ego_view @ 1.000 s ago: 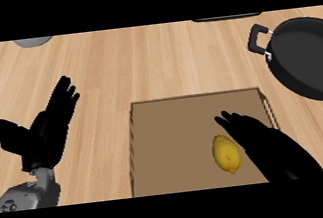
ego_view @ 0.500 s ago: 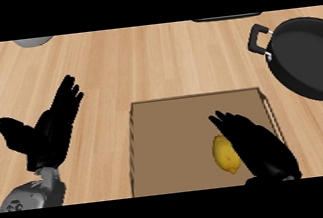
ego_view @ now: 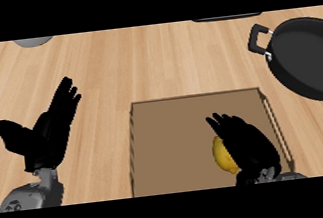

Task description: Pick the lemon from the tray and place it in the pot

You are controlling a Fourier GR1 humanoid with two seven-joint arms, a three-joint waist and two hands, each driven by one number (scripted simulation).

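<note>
The right robot hand [ego_view: 244, 142] is hovering over the lower right part of the tray [ego_view: 174, 129], its fingers spread and slightly bent downward, not yet curling round anything. The lemon [ego_view: 223, 155] is lying in the tray directly under and just to the left of that hand's palm, with the fingers covering its right side; whether they are touching it cannot be told. The pot [ego_view: 315, 61] is sitting on the tabletop [ego_view: 151, 62] well ahead of and to the right of the hand, its handle [ego_view: 259, 39] pointing left and slightly away. The left robot hand [ego_view: 45, 134] is resting open, fingers up, far to the left of the tray.

The step in hand looks like the closing of the grasp. The main risk is the lemon's rounded, smooth shape: if the fingers are closing off-centre, it may be rolling out toward the open left side of the tray instead of settling into the palm. The tray's right rim lies close beside the hand, so the outer fingers could be catching on it and shifting the tray. Later, the carry toward the pot is crossing that rim and the handle, where a low path might be clipping either.
</note>
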